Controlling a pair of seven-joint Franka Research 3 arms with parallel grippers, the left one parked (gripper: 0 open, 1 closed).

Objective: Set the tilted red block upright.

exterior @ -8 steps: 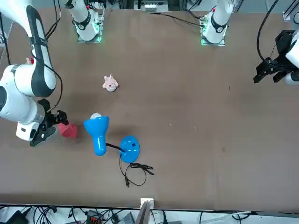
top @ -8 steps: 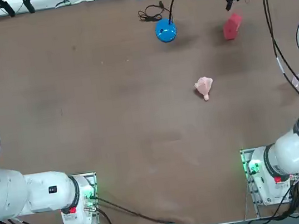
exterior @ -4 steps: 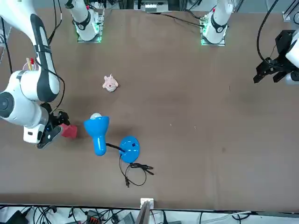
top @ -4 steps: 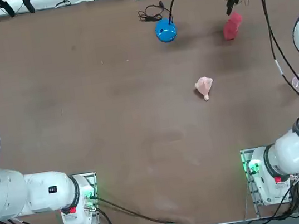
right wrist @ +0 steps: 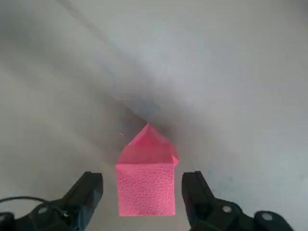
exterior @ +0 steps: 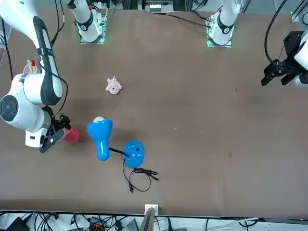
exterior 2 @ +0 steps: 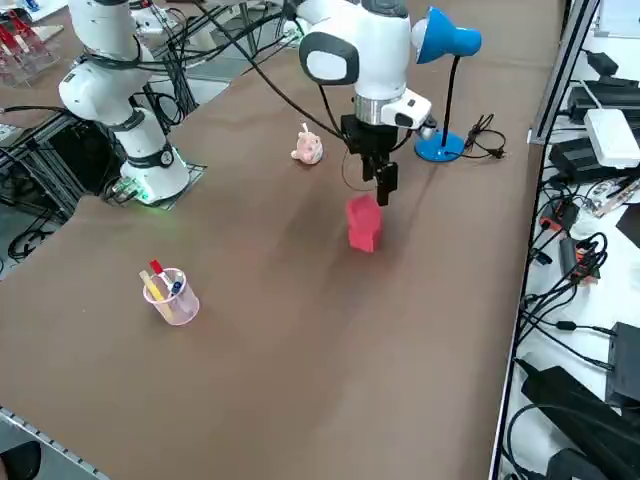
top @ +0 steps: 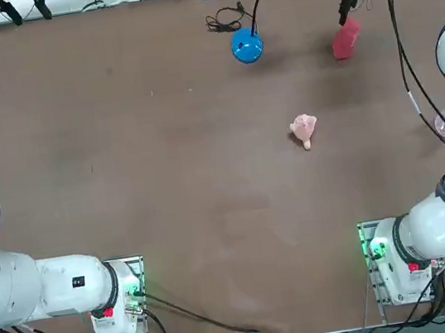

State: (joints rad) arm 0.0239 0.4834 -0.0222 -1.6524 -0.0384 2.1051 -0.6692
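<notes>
1. The right gripper (right wrist: 143, 195) hangs just above the red block (right wrist: 146, 180), fingers (right wrist: 89, 190) spread wide to either side of it, not touching.
2. The block (top: 344, 38) sits alone at the far right of the table (top: 119, 148), well to the right of the lamp (top: 247, 45), leaning on an edge.
3. Best approach, I judge: come straight down, keep the block centred between the fingers, close on its flat faces, then rotate gently until the base sits flat before letting go.
4. Count: one block, one lamp, one pink toy (top: 304, 129), one cup of pens (exterior 2: 169, 294).
</notes>
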